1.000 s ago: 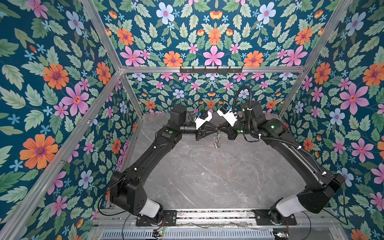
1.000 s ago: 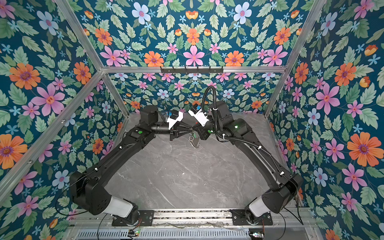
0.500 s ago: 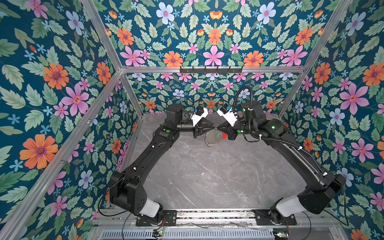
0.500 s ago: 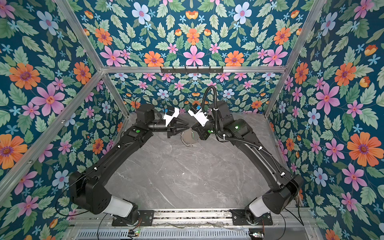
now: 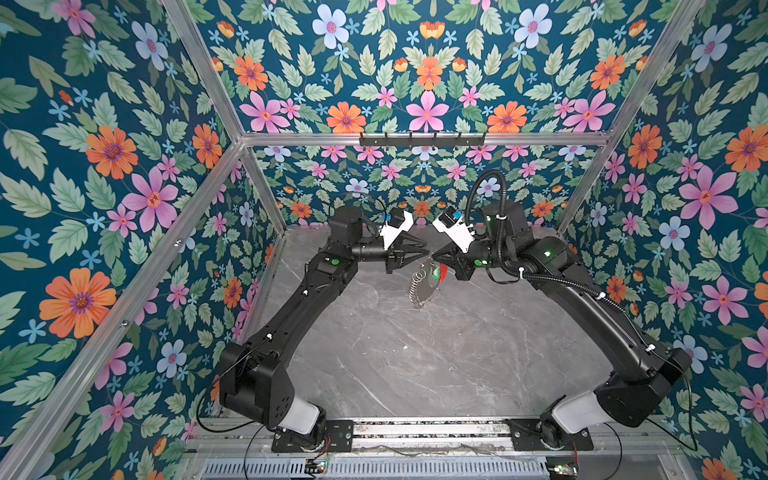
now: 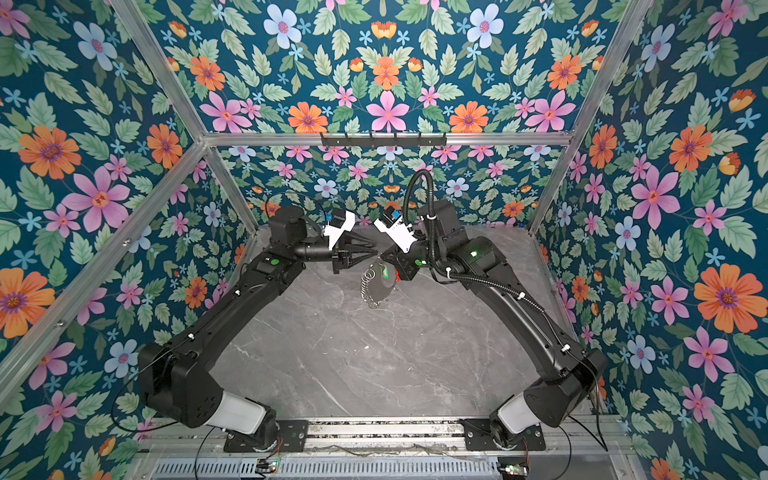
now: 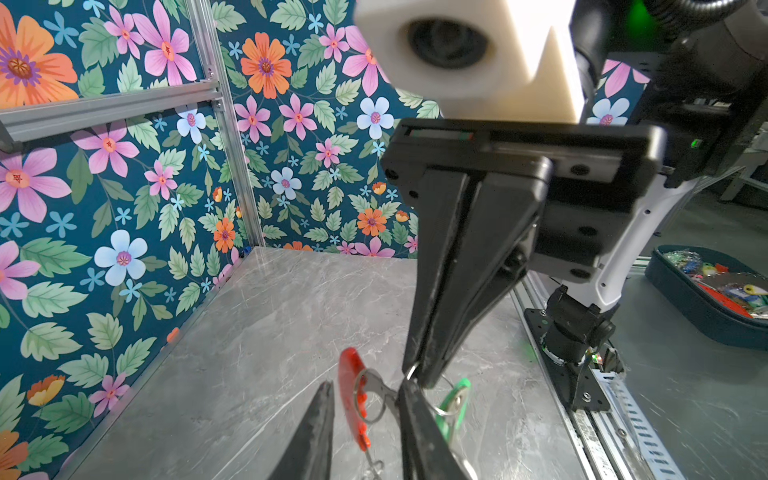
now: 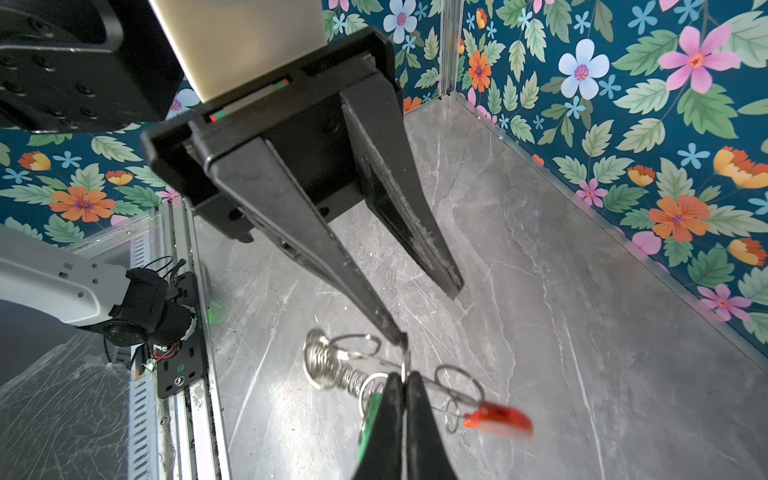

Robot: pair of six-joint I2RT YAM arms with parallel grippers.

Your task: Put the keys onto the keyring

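Observation:
The keyring (image 5: pixel 420 286) hangs above the grey table (image 5: pixel 415 353) between the two arms, also in the other top view as keyring (image 6: pixel 374 286). It is a thin metal hoop with a red plastic arc (image 8: pixel 498 417) and a stack of small silver rings (image 8: pixel 324 365). My right gripper (image 8: pixel 402 376) is shut on the hoop's wire. The green keys (image 7: pixel 455 403) tag dangles on a ring just beside that grip, keys (image 8: pixel 370 415). My left gripper (image 7: pixel 365 386) stands open; the red arc (image 7: pixel 353 399) hangs beyond its fingers, and one fingertip (image 8: pixel 399 336) meets the wire at the right gripper's tips.
Floral walls with aluminium posts close in three sides. A black hook rail (image 5: pixel 422 139) runs along the back wall. The arm bases sit on a metal rail (image 5: pixel 428 428) at the front. A dark blue tray (image 7: pixel 706 307) of colourful bits lies outside the cell.
The keyring hung as a narrow bundle under the meeting grippers; it has since turned so its hoop and red arc show. The left gripper shifted slightly toward the back wall.

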